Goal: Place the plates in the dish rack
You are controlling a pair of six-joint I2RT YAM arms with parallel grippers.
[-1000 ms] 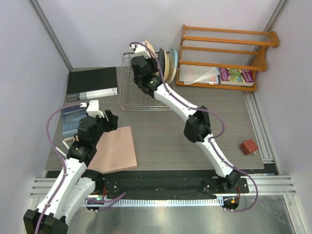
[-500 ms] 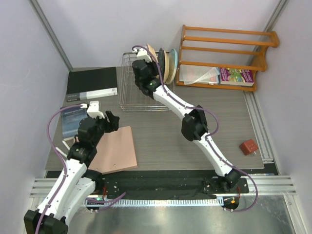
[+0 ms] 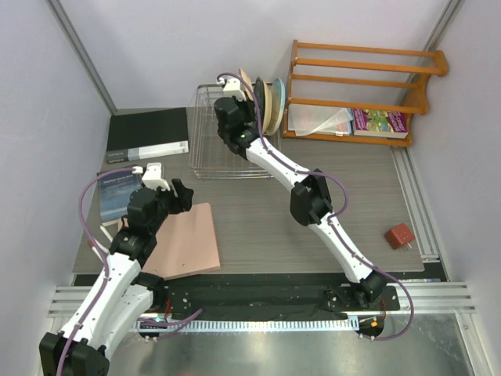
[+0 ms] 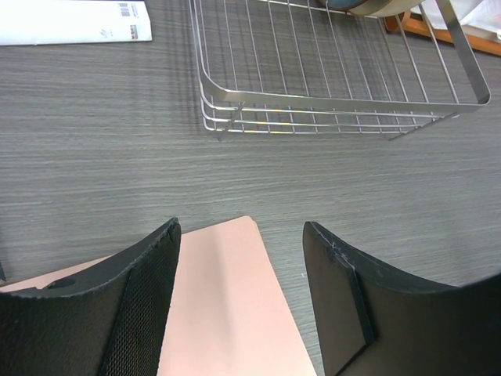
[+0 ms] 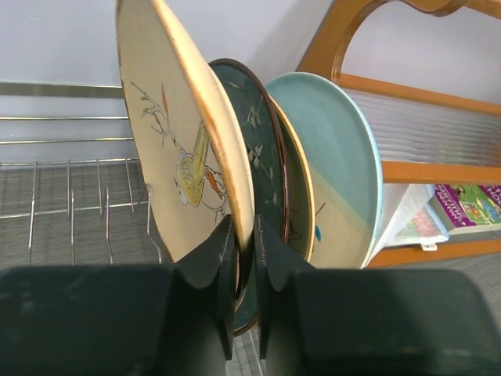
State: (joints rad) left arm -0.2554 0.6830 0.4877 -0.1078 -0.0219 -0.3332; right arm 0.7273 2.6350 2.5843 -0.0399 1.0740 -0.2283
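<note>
Four plates stand on edge at the right end of the chrome wire dish rack (image 3: 211, 157). In the right wrist view, left to right, they are the yellow-orange bird plate (image 5: 180, 157), the dark teal plate (image 5: 262, 149), the orange-yellow branch plate (image 5: 304, 211) and the cream-and-light-blue plate (image 5: 340, 172). My right gripper (image 5: 244, 258) is just opening around the lower rim of the bird plate, which tilts left, apart from the others at its top. In the top view it (image 3: 239, 102) is over the rack's back right. My left gripper (image 4: 241, 227) is open and empty above a pink board (image 4: 227, 305), short of the rack (image 4: 329, 102).
An orange wooden shelf (image 3: 360, 70) with books (image 3: 380, 121) stands just right of the plates. A black book (image 3: 147, 131) and a blue book (image 3: 117, 192) lie left of the rack. The pink board (image 3: 184, 239) is at the front left. A red block (image 3: 400, 235) is at the right.
My right gripper has carried the bird plate a little to the right, closer to the other standing plates. The left arm has barely moved.
</note>
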